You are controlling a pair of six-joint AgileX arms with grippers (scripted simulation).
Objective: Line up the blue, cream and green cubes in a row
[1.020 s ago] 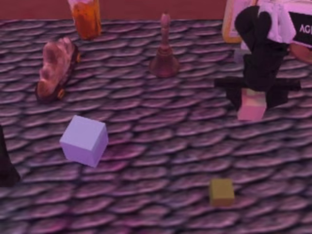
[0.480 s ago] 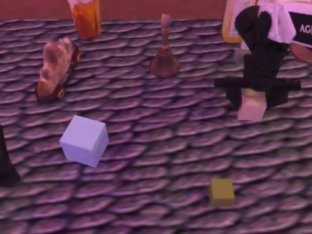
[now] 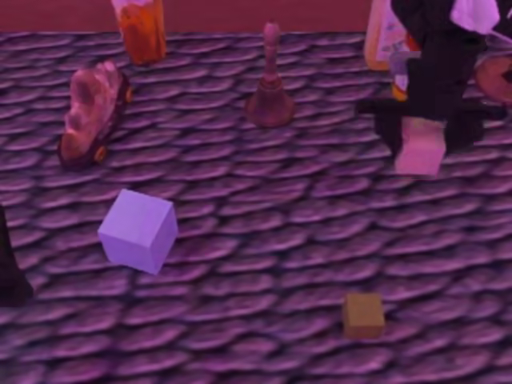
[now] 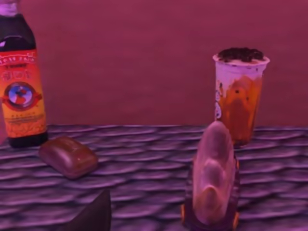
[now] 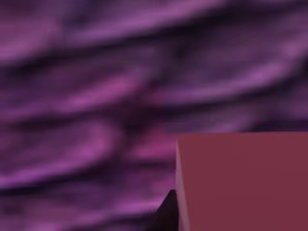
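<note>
Cubes come first, nearest the viewer: the green cube [image 3: 364, 315] sits low on the tabletop's right half, the blue cube [image 3: 138, 230] lies well apart from it on the left, turned askew, and neither is in any row yet. Farther back on the right, the right tool [image 3: 419, 138] pinches the cream cube [image 3: 419, 147] between its dark fingers and appears to hold it clear of the surface (the right wrist view shows the cube's flat face close up against blurred tabletop). So the step in hand looks like carrying the cream cube; the next move likely calls for bringing it toward the other two and setting it down square, leaving space for the rest of the line. The left arm [image 3: 10, 264] is parked at the left edge, and I cannot tell how its tool stands. The tabletop [image 3: 264, 240] bears a scaly purple pattern. At the far side stand a bell [image 3: 270, 84], a bread-like toy [image 3: 90, 112], a drink cup [image 3: 142, 28] and a bottle [image 4: 21, 86], before a plain reddish wall [image 4: 144, 57].
</note>
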